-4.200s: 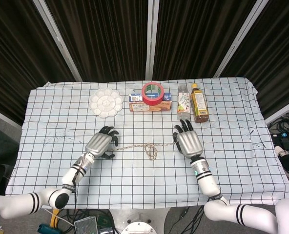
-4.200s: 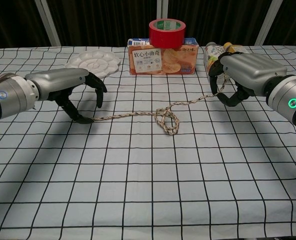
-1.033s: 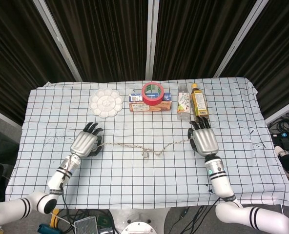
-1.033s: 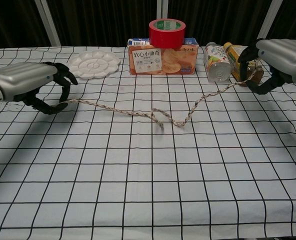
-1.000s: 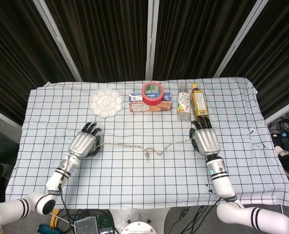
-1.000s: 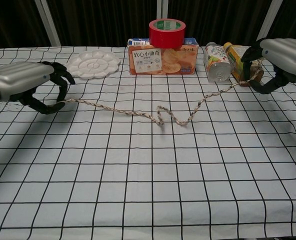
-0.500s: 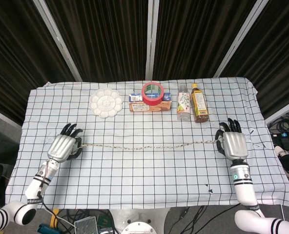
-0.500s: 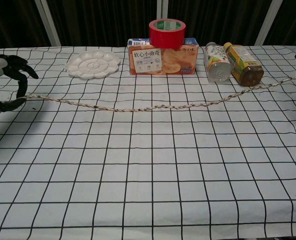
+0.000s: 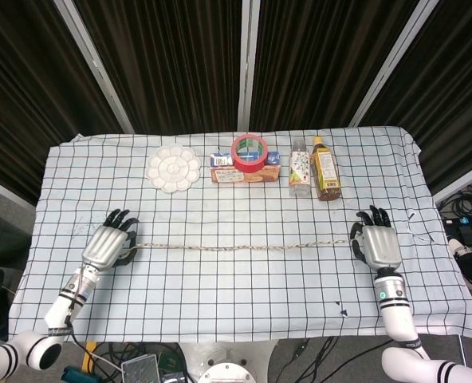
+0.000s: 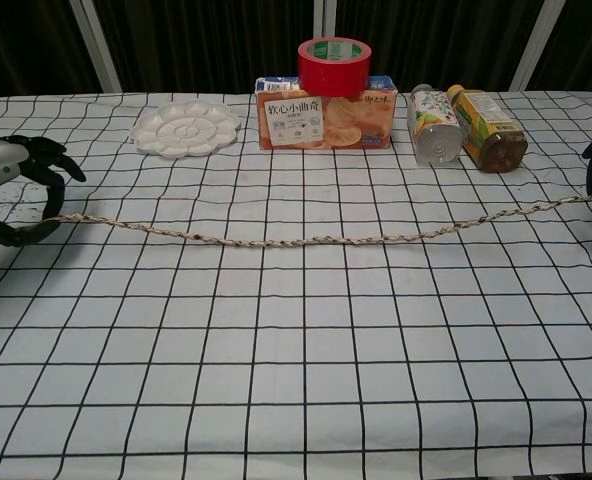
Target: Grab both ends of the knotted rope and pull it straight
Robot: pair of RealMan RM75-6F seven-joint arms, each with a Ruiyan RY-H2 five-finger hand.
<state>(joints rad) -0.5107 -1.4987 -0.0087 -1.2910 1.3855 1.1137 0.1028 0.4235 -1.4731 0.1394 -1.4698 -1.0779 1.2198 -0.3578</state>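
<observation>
— where are the hands sitting?

— low over the checked cloth (image 9: 236, 295), one at each side, forearms reaching in from the near edge. the left hand (image 9: 108, 244) is knuckles-up with its dark fingers (image 10: 38, 150) curled in around the rope's end. the right hand (image 9: 377, 243) is knuckles-up too, and the rope's other end runs in under its fingers; in the chest view it is nearly off the edge, so i can't tell how tightly it grips.

— and the rope?

— the rope (image 9: 240, 246) lies across the cloth between them, nearly straight, slightly wavy, no knot visible.

— behind it?

— a white palette (image 9: 173, 167), a snack box (image 10: 326, 112) with red tape (image 10: 333, 52) on top, and two bottles (image 9: 316, 167) lying by the box.
</observation>
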